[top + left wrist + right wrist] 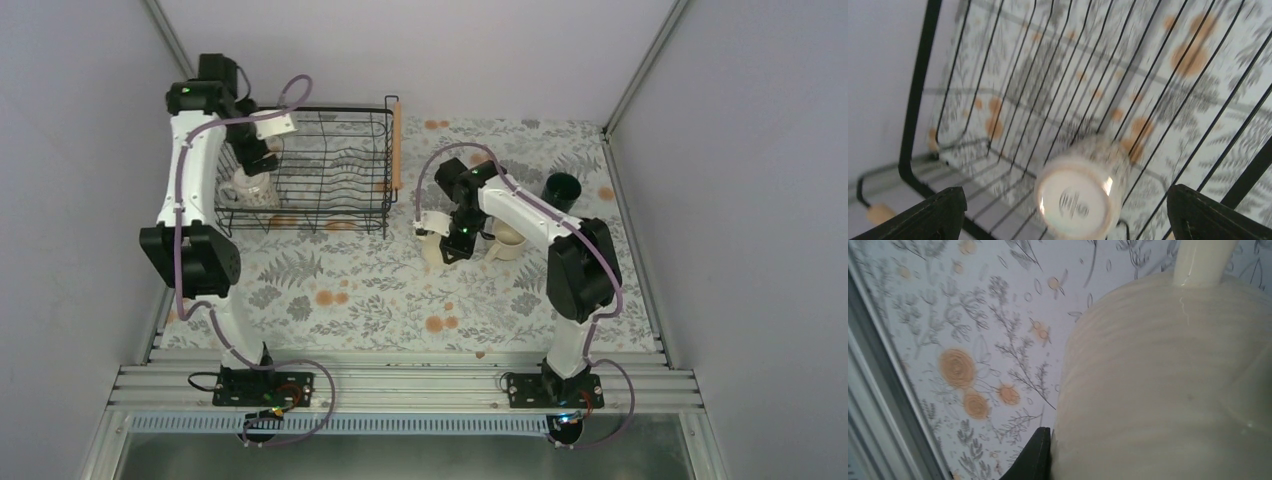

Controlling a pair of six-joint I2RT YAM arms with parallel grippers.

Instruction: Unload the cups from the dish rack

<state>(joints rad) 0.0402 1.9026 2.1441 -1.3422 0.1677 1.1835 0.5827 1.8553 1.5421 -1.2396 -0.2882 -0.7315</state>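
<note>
Top external: far left on the floral counter point(400, 300), the dish rack point(330, 175), black wire, with a wooden handle point(396, 145) along its right side. Well apart to the right, a cluster of mugs: the dark green mug point(563, 188) farthest back, the beige mug point(508, 242) nearer, the cream mug point(438, 248) left of that. Links of the right arm point(530, 215) slung across the cluster, hiding part of it.

Left end effector point(257, 160) up above the rack's left end, directly above the white patterned mug point(248, 190), mug handle pointing left. From the left wrist: fingers point(923, 217) spread wide, gripping nothing. Between the two fingertips and clear of both, the mug's base with its maker's stamp, turned toward the camera, rack wires behind and beneath. Slightly blurred.

Right end effector point(455, 238) right over the cream mug. From the right wrist: mug wall across most of the frame, handle at the top, one dark finger point(1035, 457) against the wall at lower left. Other finger hidden, but clamped on the mug.
</note>
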